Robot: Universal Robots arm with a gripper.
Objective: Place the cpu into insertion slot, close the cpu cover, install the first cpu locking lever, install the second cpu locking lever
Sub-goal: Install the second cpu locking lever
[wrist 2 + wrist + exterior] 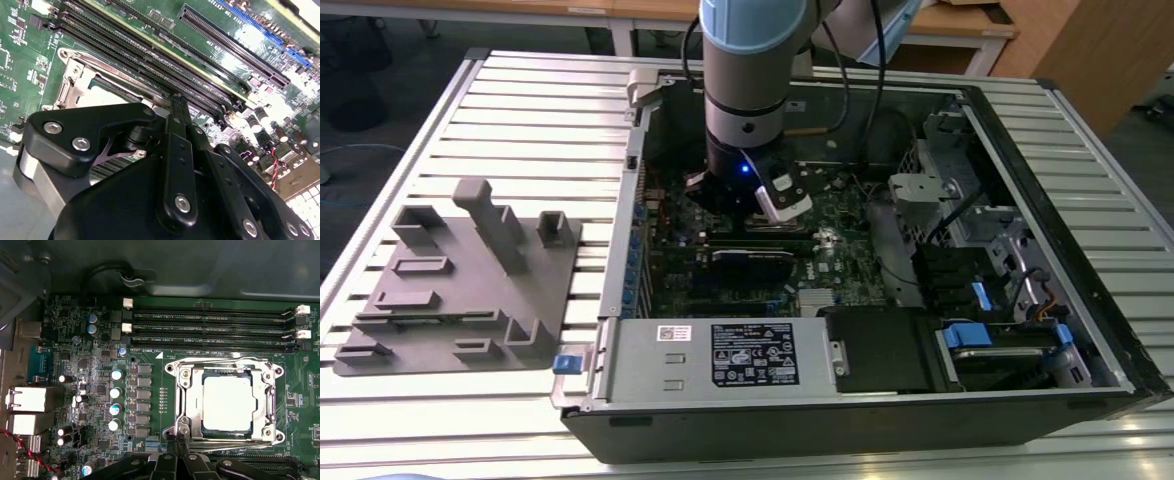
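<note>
— While the arm reaches down into the open computer case (881, 400) in the exterior view, where is the gripper (744, 208)?

— Low over the motherboard (854, 260).

— And in both wrist views?

— Fingers (176, 107) pressed together, tip at the cpu cover (227, 370) edge; the cover lies closed around the cpu (226, 401) seated in its slot.

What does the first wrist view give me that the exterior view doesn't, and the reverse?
First wrist view: the cpu seated flat in the insertion slot, with the cpu cover closed down around it.
Exterior view: the whole open computer case, the arm reaching into it, and a grey fixture block on the table.
Both: the green motherboard.
</note>
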